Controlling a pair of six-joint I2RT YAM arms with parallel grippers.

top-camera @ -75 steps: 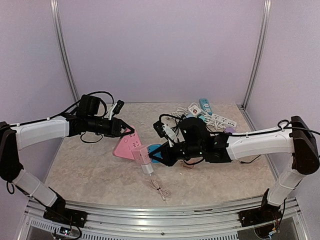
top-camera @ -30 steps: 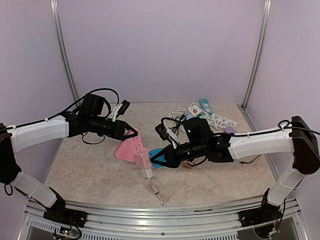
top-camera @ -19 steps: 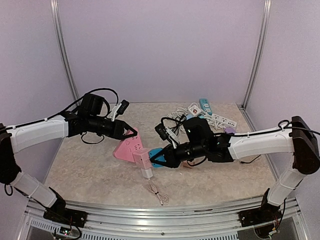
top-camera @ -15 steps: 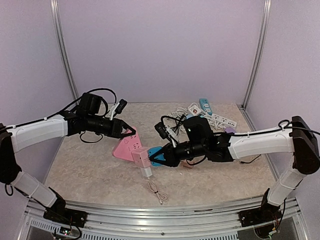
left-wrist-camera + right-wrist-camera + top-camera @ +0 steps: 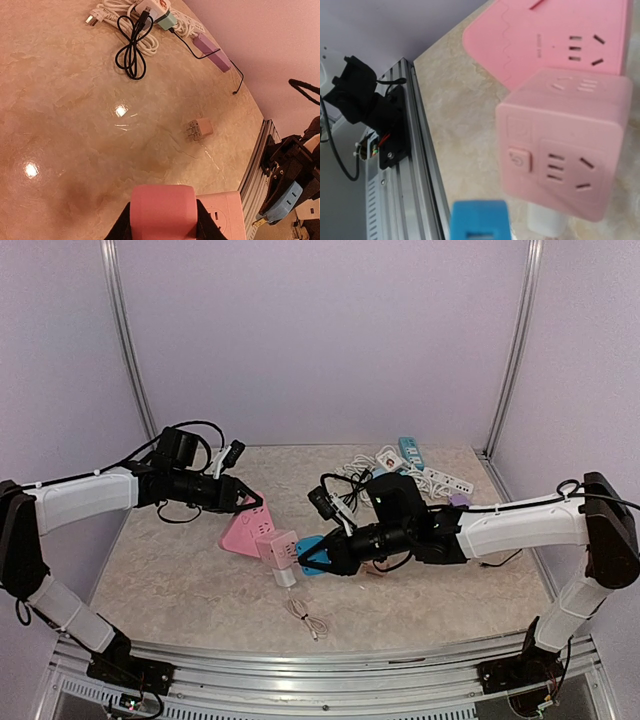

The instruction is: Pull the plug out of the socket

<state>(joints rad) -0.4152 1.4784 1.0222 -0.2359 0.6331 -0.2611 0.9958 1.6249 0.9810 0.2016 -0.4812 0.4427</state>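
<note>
Plug [image 5: 479, 220]: pinching it tight in right tool [image 5: 325, 558], just right of pink socket cube [image 5: 277, 546], clamping pink strip [image 5: 243, 532] with left tool [image 5: 256, 506].

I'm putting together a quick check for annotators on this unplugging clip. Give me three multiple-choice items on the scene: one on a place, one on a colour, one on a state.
1. Where do the spare power strips lie?
A) at the far right of the table
B) at its near left edge
C) between the arm bases

2. What colour is the plug in the right gripper?
A) white
B) blue
C) green

3. The left gripper is:
A) open above the table
B) shut on the pink socket
C) shut on a black cable

Answers: 1 A, they pile up in the far right corner; 2 B, blue shows between its fingers; 3 B, the left wrist view shows its fingers clamping the pink block.
</note>
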